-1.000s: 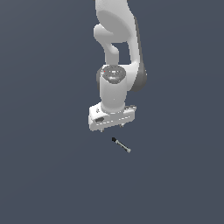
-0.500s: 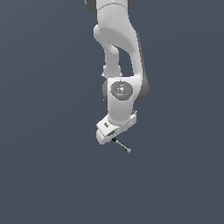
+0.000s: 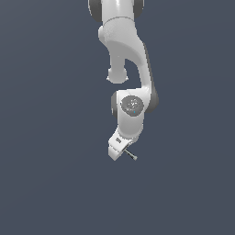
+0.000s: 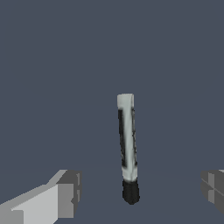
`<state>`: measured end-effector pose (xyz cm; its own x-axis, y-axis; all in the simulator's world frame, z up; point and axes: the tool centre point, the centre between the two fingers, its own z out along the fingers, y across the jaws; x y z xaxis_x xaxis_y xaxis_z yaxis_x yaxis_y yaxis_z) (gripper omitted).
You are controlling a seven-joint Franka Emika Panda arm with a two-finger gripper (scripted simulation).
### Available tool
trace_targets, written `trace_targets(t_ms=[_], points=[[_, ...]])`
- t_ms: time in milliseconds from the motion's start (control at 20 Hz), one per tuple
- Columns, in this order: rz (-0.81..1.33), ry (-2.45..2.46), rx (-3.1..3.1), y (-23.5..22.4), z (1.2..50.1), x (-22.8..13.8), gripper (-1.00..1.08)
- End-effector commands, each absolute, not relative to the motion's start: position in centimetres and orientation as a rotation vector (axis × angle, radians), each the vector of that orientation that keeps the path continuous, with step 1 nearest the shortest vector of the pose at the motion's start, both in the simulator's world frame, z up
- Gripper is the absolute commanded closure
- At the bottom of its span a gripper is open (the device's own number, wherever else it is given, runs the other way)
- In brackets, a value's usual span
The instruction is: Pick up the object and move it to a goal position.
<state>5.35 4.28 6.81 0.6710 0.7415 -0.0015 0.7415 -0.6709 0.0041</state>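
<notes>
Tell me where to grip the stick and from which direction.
Grip the stick mid-shaft, closing across its thin width. It lies flat, so come straight down from above. In the wrist view the fingers already sit apart on either side of it, so the gripper likely just needs to descend and close.

Open floor [image 3: 55, 183] on every side of gripper [image 3: 120, 153]; fingers [image 4: 61, 192] spread wide apart, only the thin stick [image 4: 127, 144] lying between them, touching neither.
</notes>
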Motion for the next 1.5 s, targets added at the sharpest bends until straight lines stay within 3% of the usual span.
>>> trace_targets(t_ms=[0, 500, 1250, 1300, 1450], points=[[0.0, 1.321, 2.848, 4.5, 6.4, 5.5, -0.92], [-0.001, 1.355, 2.834, 4.7, 5.7, 5.6, -0.92], [0.0, 1.362, 2.831, 4.8, 1.0, 5.6, -0.92], [0.0, 1.362, 2.831, 4.8, 1.0, 5.6, 1.08], [0.0, 1.362, 2.831, 4.8, 1.0, 5.6, 1.08]])
